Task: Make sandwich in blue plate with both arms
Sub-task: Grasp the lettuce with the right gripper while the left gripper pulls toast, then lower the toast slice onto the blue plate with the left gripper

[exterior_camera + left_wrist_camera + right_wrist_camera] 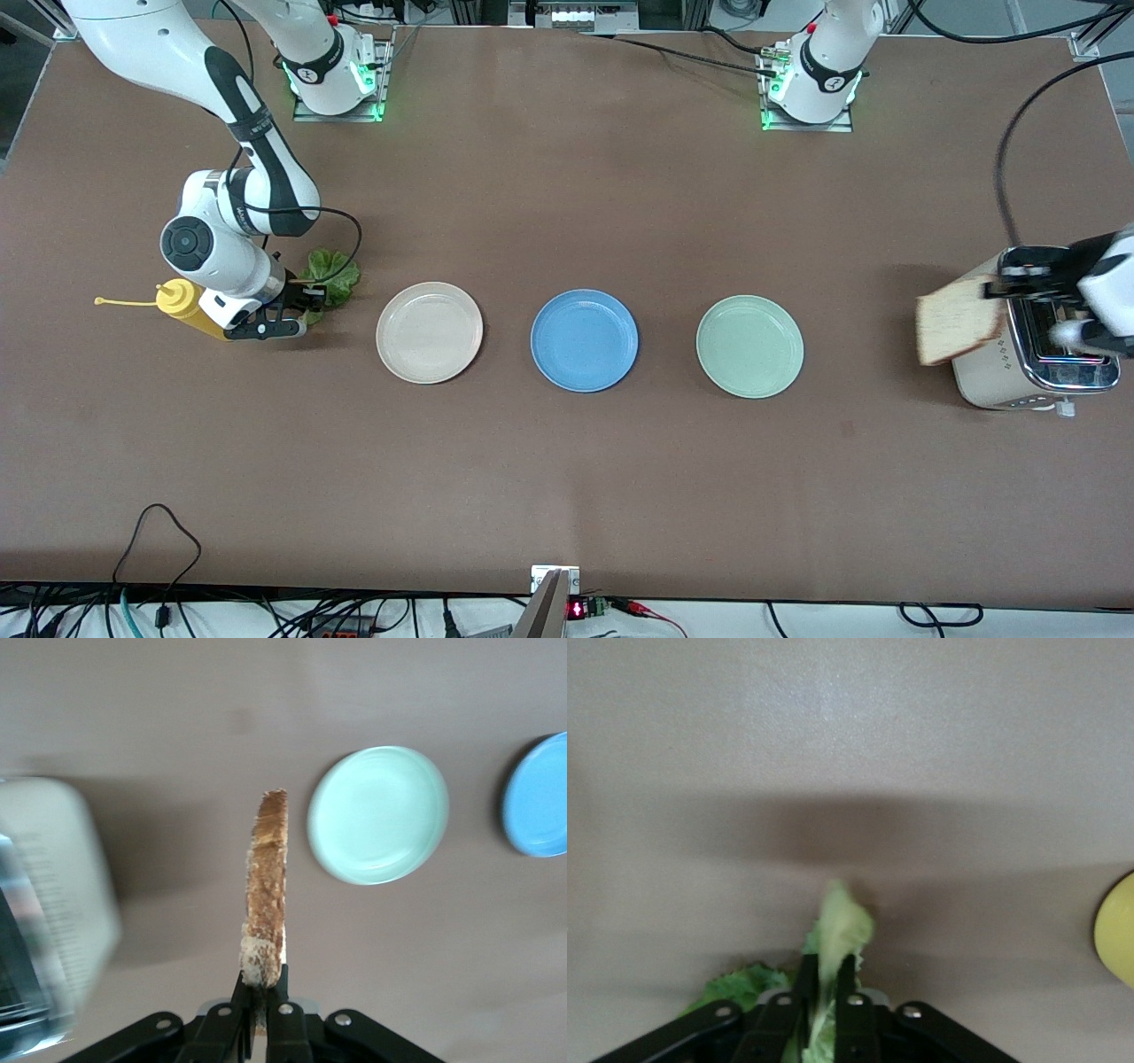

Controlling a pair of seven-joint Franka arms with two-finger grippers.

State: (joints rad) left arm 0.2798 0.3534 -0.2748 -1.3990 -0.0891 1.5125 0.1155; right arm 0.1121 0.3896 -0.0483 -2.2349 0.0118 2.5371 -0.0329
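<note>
A tan, speckled bread slice (959, 319) is held in the air at the right of the front view, beside the toaster; in the left wrist view its brown crust (266, 890) is seen clamped between the fingers. A ruffled green lettuce leaf (333, 275) is seen at the left of the front view, pinched at one edge (837, 930). The blue plate (584, 340), round and plain with a shallow rim, lies bare at the frame's centre.
</note>
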